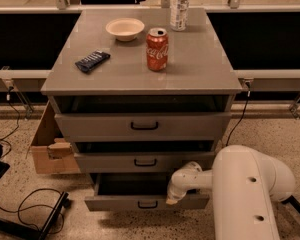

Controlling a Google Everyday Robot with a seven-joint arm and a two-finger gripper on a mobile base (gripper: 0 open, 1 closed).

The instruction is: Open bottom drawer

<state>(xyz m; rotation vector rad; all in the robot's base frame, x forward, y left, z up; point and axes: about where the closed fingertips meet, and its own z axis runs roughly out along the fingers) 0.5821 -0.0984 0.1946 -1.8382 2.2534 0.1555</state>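
The bottom drawer [115, 202] is the lowest and narrowest of three grey drawers in the cabinet. It stands pulled out, showing its dark inside, and has a small black bar handle [147, 204]. My white arm reaches in from the lower right. The gripper [171, 198] is at the drawer's front panel, just right of the handle, at the top edge of the panel.
The top drawer [144, 126] and middle drawer [145, 162] are slightly open. On the cabinet top stand a Coke can [157, 49], a bowl [125, 28], a dark snack bar [92, 60] and a bottle [179, 4]. A cardboard box [47, 149] and cables lie left.
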